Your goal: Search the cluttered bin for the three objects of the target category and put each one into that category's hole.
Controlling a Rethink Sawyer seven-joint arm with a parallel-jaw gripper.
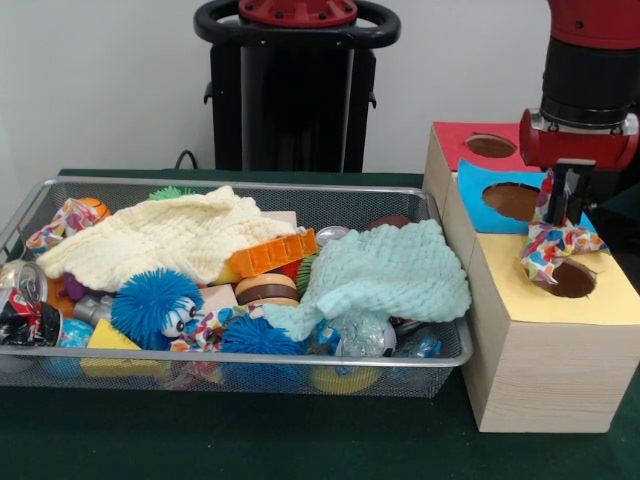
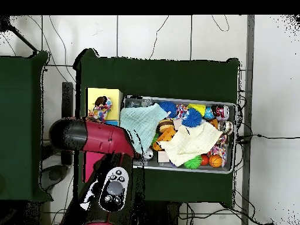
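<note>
My gripper [image 1: 564, 218] hangs over the wooden box's yellow face [image 1: 545, 305], shut on a polka-dot cloth [image 1: 553, 245]. The cloth hangs from the jaws and drapes over the rim of the round hole [image 1: 577, 281]. From above the cloth [image 2: 101, 109] shows bunched on the yellow face [image 2: 111, 94], with the gripper hidden under the arm. A second polka-dot cloth [image 1: 62, 221] lies at the left end of the wire-mesh bin [image 1: 250, 183]. A third [image 1: 205, 326] peeks out low at the bin's front, half buried.
The bin holds a pale yellow knitted cloth [image 1: 160, 236], a mint-green knitted cloth [image 1: 385, 270], blue fuzzy balls [image 1: 155, 300], an orange block [image 1: 270, 252] and a soda can [image 1: 20, 290]. The blue-faced hole [image 1: 512, 200] and red-faced hole [image 1: 490, 146] lie behind the yellow one.
</note>
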